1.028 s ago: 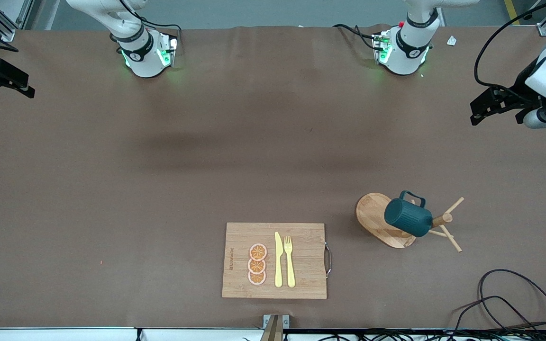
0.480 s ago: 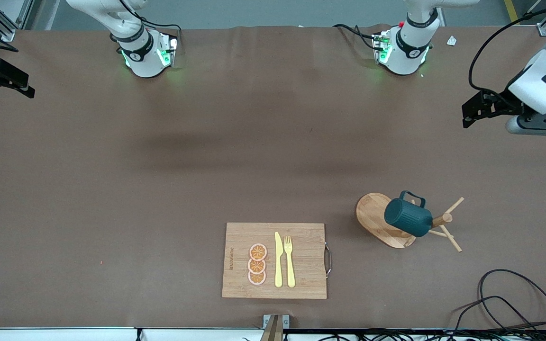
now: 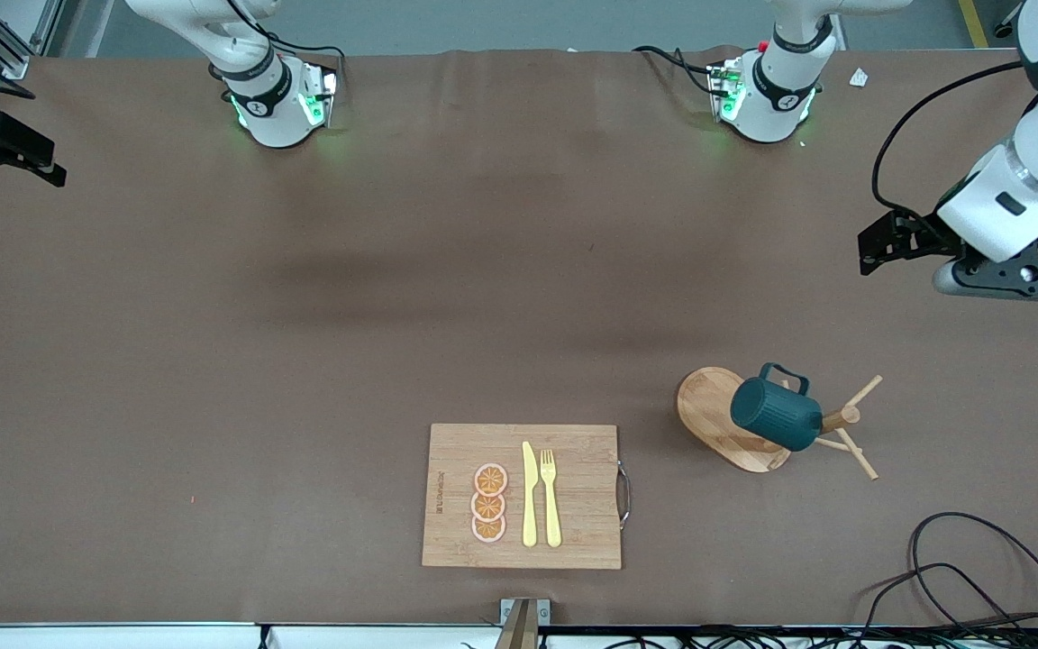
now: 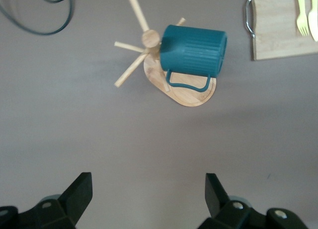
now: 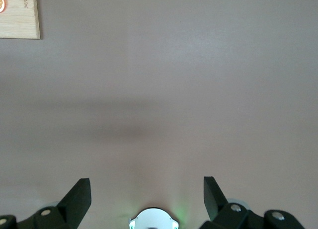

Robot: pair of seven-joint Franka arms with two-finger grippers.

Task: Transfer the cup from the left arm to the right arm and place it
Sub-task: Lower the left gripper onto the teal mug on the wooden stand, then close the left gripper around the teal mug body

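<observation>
The dark teal ribbed cup (image 3: pixel 776 415) hangs tilted on a peg of the wooden peg rack (image 3: pixel 708 410), handle upward. It also shows in the left wrist view (image 4: pixel 195 44) on the rack (image 4: pixel 191 92). My left gripper (image 3: pixel 875 248) is open and empty, in the air over bare table at the left arm's end, apart from the cup; its jaws stand wide in the left wrist view (image 4: pixel 149 189). My right gripper (image 3: pixel 41 167) waits open and empty over the right arm's end of the table, seen also in the right wrist view (image 5: pixel 147 191).
A wooden cutting board (image 3: pixel 573 451) with a yellow knife (image 3: pixel 529 494), a yellow fork (image 3: pixel 550 496) and orange slices (image 3: pixel 489 502) lies near the front edge. Black cables (image 3: pixel 978 559) loop at the left arm's front corner. The right wrist view shows the board's corner (image 5: pixel 20 15).
My left gripper has come down and moved closer to the rack and cup. The cup, rack and right arm have not moved.
</observation>
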